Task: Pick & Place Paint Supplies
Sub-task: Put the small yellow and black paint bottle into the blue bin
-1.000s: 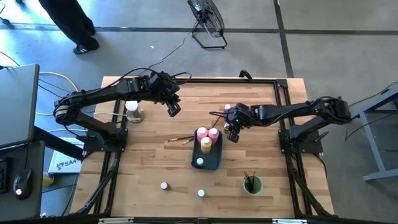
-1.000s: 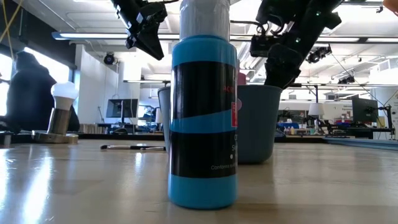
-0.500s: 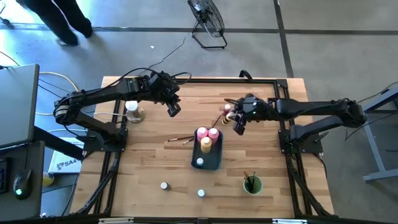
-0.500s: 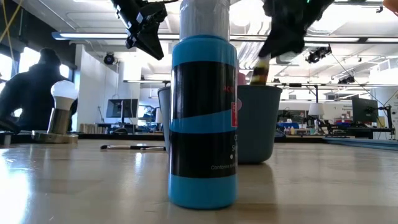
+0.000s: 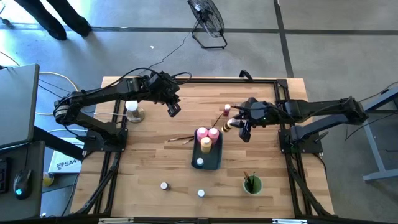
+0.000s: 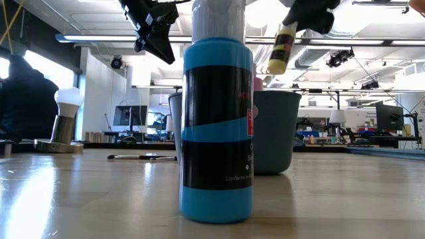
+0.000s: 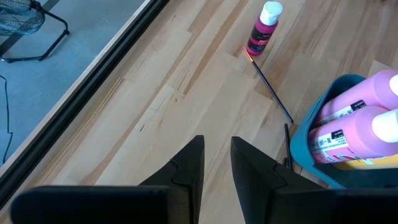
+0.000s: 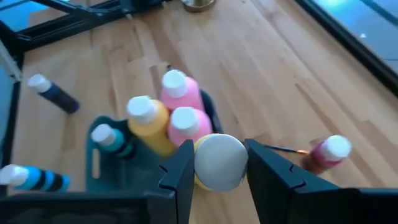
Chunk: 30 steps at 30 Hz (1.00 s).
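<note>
A small yellow bottle [image 8: 217, 163] with a pale cap is grasped between the fingers of the right gripper [image 5: 241, 127] and held in the air at about half past one of the blue-grey tray [image 5: 216, 160], where two pink bottles [image 5: 208, 133] and a yellow one [image 5: 206, 144] stand. The left gripper [image 5: 173, 109], parted slightly on nothing, hangs at ten o'clock of the tray.

My matt black right gripper [image 8: 216, 163] clasps a smooth plastic bottle [image 8: 217, 163] above the satiny, pale-wood tabletop [image 5: 149, 155], by the glossy blue-grey plastic tray [image 5: 213, 163].
</note>
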Tool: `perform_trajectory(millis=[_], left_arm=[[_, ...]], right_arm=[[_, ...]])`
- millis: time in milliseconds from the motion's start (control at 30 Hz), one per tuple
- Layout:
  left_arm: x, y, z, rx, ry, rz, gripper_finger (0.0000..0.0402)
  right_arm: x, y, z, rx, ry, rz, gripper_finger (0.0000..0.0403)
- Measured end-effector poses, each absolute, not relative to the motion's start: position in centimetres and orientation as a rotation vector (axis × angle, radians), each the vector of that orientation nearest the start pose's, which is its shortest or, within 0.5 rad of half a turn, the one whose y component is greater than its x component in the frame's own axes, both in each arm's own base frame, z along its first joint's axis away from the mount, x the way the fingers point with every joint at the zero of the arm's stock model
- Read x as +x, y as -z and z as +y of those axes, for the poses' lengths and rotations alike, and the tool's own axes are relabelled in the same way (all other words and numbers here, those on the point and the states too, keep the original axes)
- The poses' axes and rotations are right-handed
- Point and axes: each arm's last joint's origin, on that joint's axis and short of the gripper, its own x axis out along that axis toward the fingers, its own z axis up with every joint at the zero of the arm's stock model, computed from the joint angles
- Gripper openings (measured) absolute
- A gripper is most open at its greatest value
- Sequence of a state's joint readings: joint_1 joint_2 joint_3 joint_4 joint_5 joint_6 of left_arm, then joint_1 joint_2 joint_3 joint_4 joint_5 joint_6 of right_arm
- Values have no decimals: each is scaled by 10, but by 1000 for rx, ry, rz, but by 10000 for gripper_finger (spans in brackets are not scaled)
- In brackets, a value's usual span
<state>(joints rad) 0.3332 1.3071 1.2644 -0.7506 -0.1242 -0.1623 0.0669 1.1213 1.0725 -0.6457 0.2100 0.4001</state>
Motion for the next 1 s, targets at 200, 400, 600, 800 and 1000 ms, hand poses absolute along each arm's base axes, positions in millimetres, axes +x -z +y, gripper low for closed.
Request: perform_trajectory(millis=[200,400,600,800,1000], left_arm=[[250,-339,90,-234,-497,759,77],[250,-339,90,-234,-497,759,77],[251,-339,90,-234,-497,758,77],[250,-339,90,-234,-497,758,77],[250,-339,90,-234,-497,759,77]], right_arm=[[228,-326,24,340,240,657,114],[231,-323,38,378,229,655,118],[243,-315,52,391,192,665,115],[261,-302,64,382,167,677,115],[275,-287,67,369,184,711,120]])
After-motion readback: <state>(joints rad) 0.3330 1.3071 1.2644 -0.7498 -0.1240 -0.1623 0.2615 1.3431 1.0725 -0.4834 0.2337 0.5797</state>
